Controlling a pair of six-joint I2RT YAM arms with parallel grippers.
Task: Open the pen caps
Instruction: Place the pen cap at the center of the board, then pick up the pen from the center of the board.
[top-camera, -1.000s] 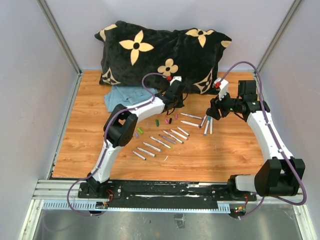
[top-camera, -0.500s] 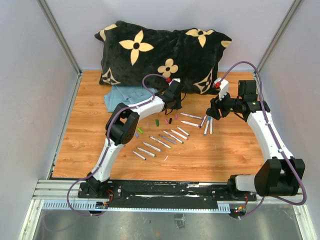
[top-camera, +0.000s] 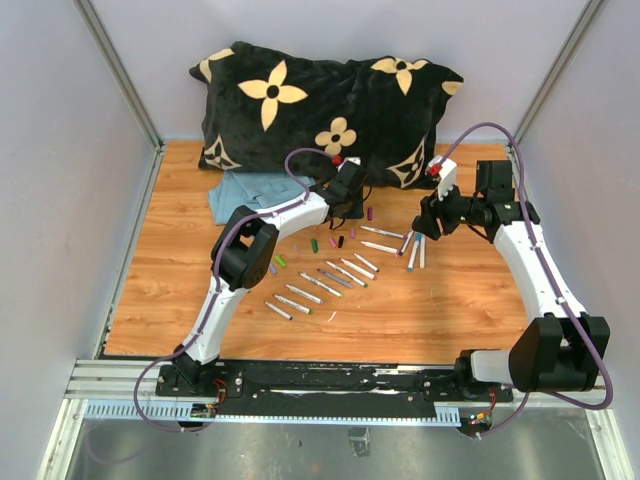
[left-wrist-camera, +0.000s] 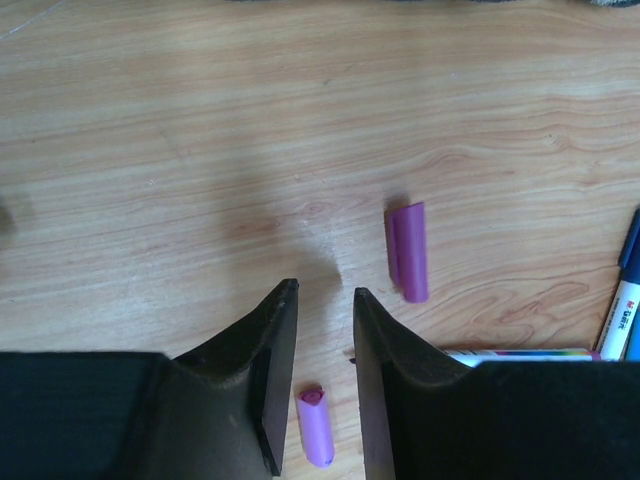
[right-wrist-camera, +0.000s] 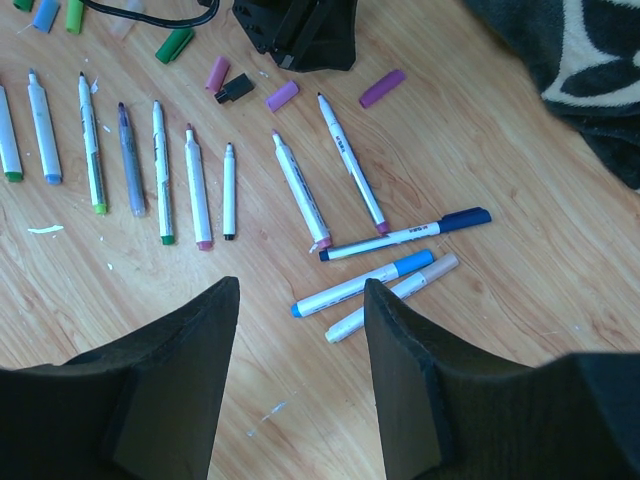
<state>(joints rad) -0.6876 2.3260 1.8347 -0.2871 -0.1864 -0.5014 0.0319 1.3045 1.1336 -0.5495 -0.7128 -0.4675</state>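
The left claw (left-wrist-camera: 326, 290) is narrow: its two black fingers stand a slim gap apart, low over the wooden table (top-camera: 450, 300). Through that gap, nearer the left-hand finger, shows a small purple cap (left-wrist-camera: 316, 425) on the table, outside the claw. A second purple cap (left-wrist-camera: 408, 250) lies loose on the wood just ahead of the claw and off to its right, apart from both fingers. Farther right, at the edge of the view, is a white pen with a blue end (left-wrist-camera: 618, 320).

The right claw (right-wrist-camera: 300, 285) stands wide and holds nothing. Just ahead of its fingertips a light-blue pen (right-wrist-camera: 365, 283) lies beside a beige pen (right-wrist-camera: 395, 293), and a third pen beyond them wears a dark blue cap (right-wrist-camera: 463, 217). Ahead and to the left runs a row of uncapped pens (right-wrist-camera: 160, 170). Past that row, close to the left claw, lie a pink cap (right-wrist-camera: 217, 72), a black cap (right-wrist-camera: 234, 88) and a green cap (right-wrist-camera: 174, 44). A black flowered pillow (top-camera: 330, 100) lies beyond both claws.
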